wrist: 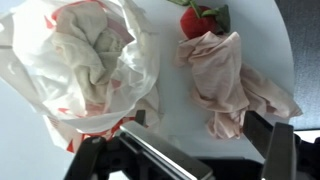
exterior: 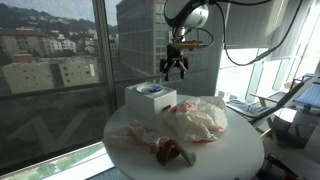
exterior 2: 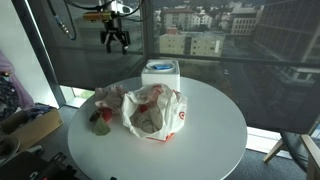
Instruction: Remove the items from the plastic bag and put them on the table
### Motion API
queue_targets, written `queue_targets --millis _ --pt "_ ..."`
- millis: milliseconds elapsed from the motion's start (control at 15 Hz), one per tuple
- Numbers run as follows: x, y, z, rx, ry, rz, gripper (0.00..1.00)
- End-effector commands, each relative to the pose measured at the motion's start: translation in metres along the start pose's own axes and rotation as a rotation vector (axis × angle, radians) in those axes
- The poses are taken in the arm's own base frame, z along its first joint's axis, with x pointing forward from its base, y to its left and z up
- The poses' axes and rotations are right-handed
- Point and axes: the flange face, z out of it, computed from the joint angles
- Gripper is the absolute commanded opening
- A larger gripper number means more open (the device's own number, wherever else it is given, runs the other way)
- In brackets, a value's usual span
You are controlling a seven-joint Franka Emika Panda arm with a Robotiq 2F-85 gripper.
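Note:
A white plastic bag (exterior: 198, 122) with red print lies crumpled on the round white table (exterior: 235, 155); it also shows in the other exterior view (exterior 2: 152, 110) and in the wrist view (wrist: 85, 60). Pale cloth shows inside it. A pink cloth (wrist: 225, 85) and a red strawberry-like item (wrist: 200, 20) lie beside the bag on the table, also seen in both exterior views (exterior: 165, 150) (exterior 2: 100, 120). My gripper (exterior: 175, 65) (exterior 2: 114, 38) hangs high above the table, open and empty; its fingers (wrist: 185, 145) frame table and part of the pink cloth.
A white box with a blue item on top stands at the table's window side. Large windows are behind. Chairs stand beside the table, and a box (exterior 2: 25, 125) with clutter sits on the floor.

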Motion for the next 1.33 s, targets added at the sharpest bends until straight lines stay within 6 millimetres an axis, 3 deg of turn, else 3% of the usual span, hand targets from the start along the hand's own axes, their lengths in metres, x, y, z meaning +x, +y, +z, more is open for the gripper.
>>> queue_targets --millis 0,533,600,733,1000,1267 --pt "-0.019 0.037 -0.004 -0.038 0.005 0.052 1.0" --pt "-0.04 0.094 0.064 -0.032 -0.029 0.119 1.0" --pt "-0.031 0.086 0.061 -0.062 -0.055 0.122 1.0" --pt "-0.035 0.094 0.072 -0.053 -0.055 0.129 1.0" --pt "-0.035 0.094 0.073 -0.052 -0.055 0.129 1.0" --pt "-0.022 0.105 0.084 0.058 -0.079 0.203 1.0"
